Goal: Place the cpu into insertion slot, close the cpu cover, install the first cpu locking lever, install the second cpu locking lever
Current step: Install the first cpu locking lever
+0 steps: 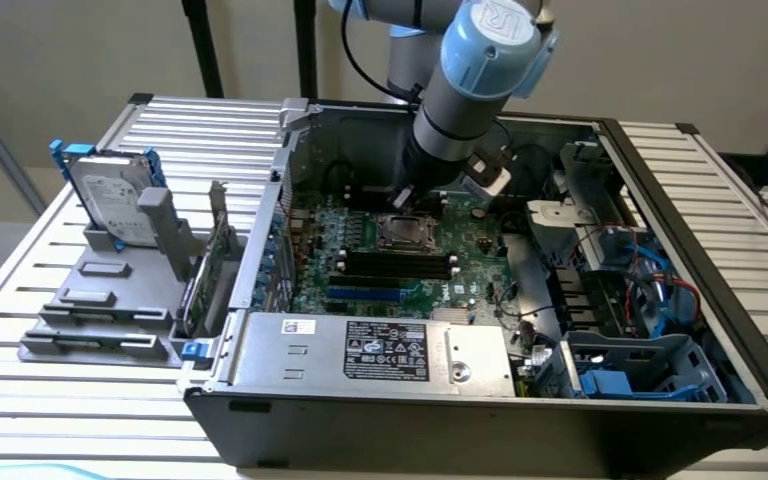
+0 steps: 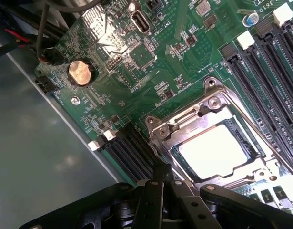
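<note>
Inside the open computer case (image 1: 704, 250): green motherboard (image 2: 136, 62). Cpu (image 2: 214, 151) seated in insertion slot (image 2: 184, 155), cpu cover (image 2: 210, 107) closed over it. Gripper (image 2: 161, 172) pressed together, empty, just beside the slot.

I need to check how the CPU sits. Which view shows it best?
The wrist view: the cpu lies bright and large inside the cpu cover. The exterior view shows it small, below the arm.
</note>
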Robot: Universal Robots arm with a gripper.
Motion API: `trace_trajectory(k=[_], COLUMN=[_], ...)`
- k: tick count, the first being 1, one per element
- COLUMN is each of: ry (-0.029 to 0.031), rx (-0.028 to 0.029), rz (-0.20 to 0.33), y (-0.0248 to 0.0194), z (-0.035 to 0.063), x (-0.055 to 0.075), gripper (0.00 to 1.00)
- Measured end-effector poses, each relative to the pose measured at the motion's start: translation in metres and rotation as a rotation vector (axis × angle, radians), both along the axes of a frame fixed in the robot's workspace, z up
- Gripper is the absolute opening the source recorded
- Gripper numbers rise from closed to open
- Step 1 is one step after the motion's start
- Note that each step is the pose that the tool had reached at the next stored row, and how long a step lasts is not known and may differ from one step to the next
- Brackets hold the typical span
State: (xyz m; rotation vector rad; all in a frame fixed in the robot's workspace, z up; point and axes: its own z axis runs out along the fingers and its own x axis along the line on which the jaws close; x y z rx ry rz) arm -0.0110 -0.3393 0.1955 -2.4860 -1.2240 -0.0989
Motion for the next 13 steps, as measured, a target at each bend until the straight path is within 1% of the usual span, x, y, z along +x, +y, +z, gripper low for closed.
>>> trace_trajectory(k=[13], ry=[0.0001], rx=[-0.0009], rz=[0.001], y=[-0.0015], z=[-0.0007], x=[0.0003], gripper=[0.11])
